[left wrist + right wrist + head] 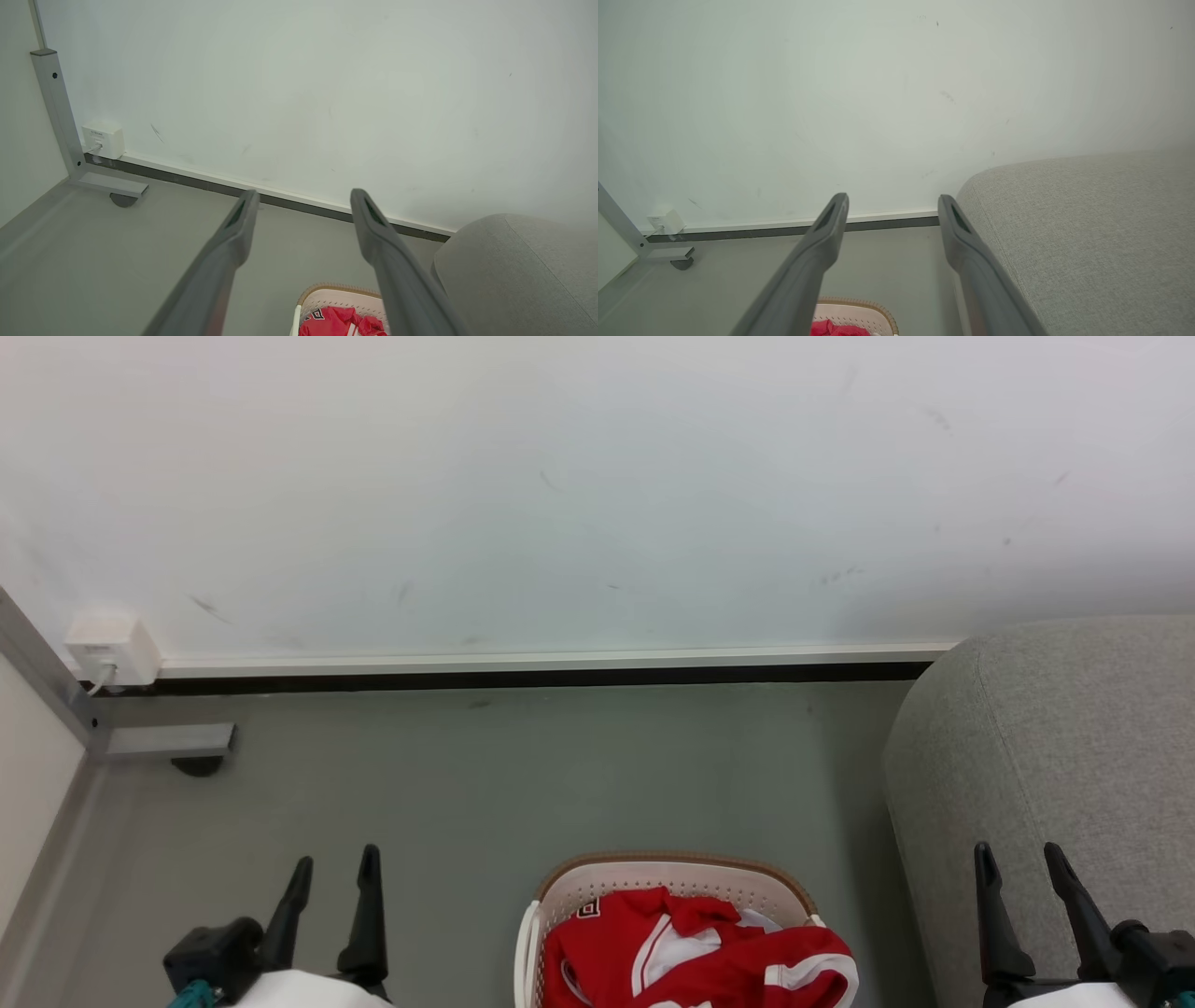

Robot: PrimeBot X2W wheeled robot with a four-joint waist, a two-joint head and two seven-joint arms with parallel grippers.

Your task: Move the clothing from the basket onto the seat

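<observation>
Head view, 6 o'clock: basket (672,861) on the grey floor (523,775), cut off by the bottom edge. Heaped inside it, the clothing (691,947), red with white panels and thin white trim, one fold draped over the rim toward 4 o'clock. From 3 to 5 o'clock, just beside the basket: the seat (1055,747), with a rounded corner and a seam running down it.

At 7 o'clock: left tool (337,857), fingers spread and pointing to 12, gripping nothing, above the floor and apart from the basket. At 5 o'clock: right tool (1018,849), fingers likewise spread, nothing between them, in front of the seat.

At 12 o'clock: white wall (597,476) with faint scuffs, and a pale baseboard (560,661) along its foot. At 9 o'clock: small white socket box (107,649) low on the wall; below it a grey metal frame foot (163,740) on a dark caster (196,765).

Left wrist view: basket rim and a patch of red at 6 o'clock, partly behind one finger; seat at 4 o'clock. Right wrist view: basket rim and red fabric at 6 o'clock beneath the spread fingers; seat from 3 to 5 o'clock, with one finger overlapping its edge. Cannot tell whether touching.
</observation>
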